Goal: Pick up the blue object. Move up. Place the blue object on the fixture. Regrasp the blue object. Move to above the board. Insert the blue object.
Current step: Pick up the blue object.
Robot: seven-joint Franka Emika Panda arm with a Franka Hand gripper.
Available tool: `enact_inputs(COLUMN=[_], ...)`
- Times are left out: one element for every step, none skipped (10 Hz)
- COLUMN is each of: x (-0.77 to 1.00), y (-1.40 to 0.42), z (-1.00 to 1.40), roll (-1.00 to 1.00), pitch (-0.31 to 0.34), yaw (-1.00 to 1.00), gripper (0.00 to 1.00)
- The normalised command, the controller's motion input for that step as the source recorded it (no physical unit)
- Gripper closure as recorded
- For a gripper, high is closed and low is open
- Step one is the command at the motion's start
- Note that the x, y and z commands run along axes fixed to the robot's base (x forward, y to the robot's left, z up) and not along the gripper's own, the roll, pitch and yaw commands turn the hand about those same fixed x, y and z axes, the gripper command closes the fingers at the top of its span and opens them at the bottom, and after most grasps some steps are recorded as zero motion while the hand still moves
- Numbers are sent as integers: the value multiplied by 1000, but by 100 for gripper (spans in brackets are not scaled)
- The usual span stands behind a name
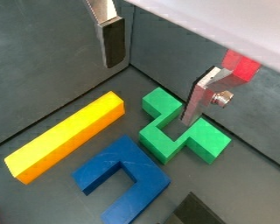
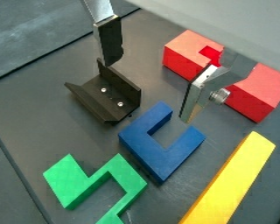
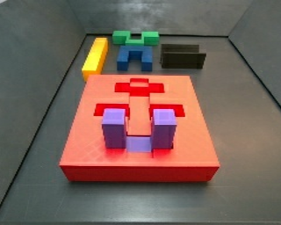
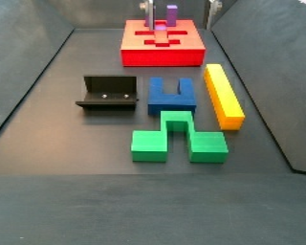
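Observation:
The blue object [image 2: 143,140] lies flat on the dark floor, between the black fixture [image 2: 105,94] and the yellow bar [image 2: 236,179]. It also shows in a wrist view [image 1: 112,163] and in both side views [image 3: 134,58] [image 4: 172,99]. The fixture [image 4: 107,93] stands empty beside it. The red board [image 3: 96,123] [image 4: 163,57] holds a purple U-shaped block [image 3: 131,134]. My gripper [image 1: 152,86] [image 2: 150,86] hangs open and empty, well above the place where the blue object and the green block meet. Its silver fingers [image 2: 109,39] hold nothing.
A green block [image 4: 175,139] lies next to the blue object's bridge, also in a wrist view [image 1: 178,131]. The long yellow bar [image 4: 224,94] lies along the blue object's other side. Grey walls enclose the floor.

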Motion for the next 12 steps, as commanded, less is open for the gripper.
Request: enact_inputs(x=[0,0,280,586,671,657,631,569,471,346,231,54], y=[0,-37,-189,-297,-386,-417,-380,-403,-311,-137,0,0], z=[0,0,-40,-80,-54,-40,-49,-43,-89,-111,-154,-223], roll=[0,13,86,63,107,100,54,69,-10,-170,-250,-254], pitch=[-7,0,33,47,73,76,61,64,51,-9,-90,-169], yaw=[0,0,-11,-111,-114,-111,-117,-226,-431,-357,-251,-149], gripper=[0,0,0,0,0,0,0,0,0,0,0,0])
